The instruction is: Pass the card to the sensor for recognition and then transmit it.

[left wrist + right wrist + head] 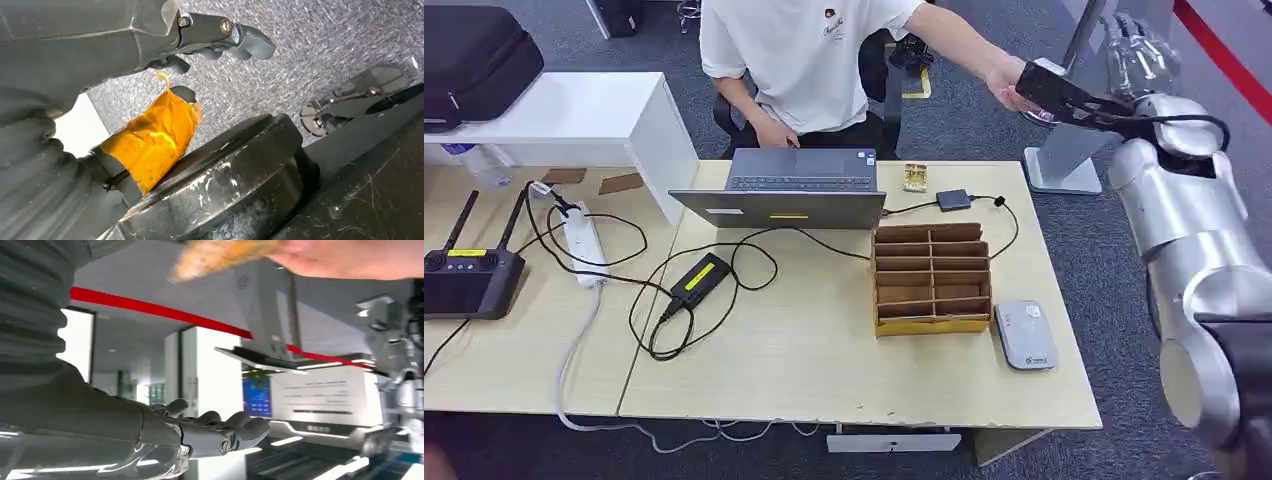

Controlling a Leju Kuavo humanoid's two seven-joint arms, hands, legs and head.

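Observation:
My right arm is raised at the far right, and its dark hand (pixel 1069 98) meets a person's outstretched hand (pixel 1009 85) beyond the table's corner. In the right wrist view my right hand (pixel 210 432) has its fingers stretched out with nothing in them. Above them the person's hand (pixel 350 260) holds a blurred yellowish card (pixel 220 255). The grey card sensor (pixel 1025 335) lies flat near the table's right front edge. My left hand (pixel 210 35) hangs over the carpet, holding nothing; orange tape (pixel 152 137) wraps its thumb.
A cardboard slotted box (pixel 931 278) stands left of the sensor. A laptop (pixel 789 190), a black power brick (pixel 699 280) with looping cables and a power strip (pixel 584 245) lie on the table (pixel 824 370). The person sits behind the laptop. A grey stand (pixel 1064 160) is by the table's right corner.

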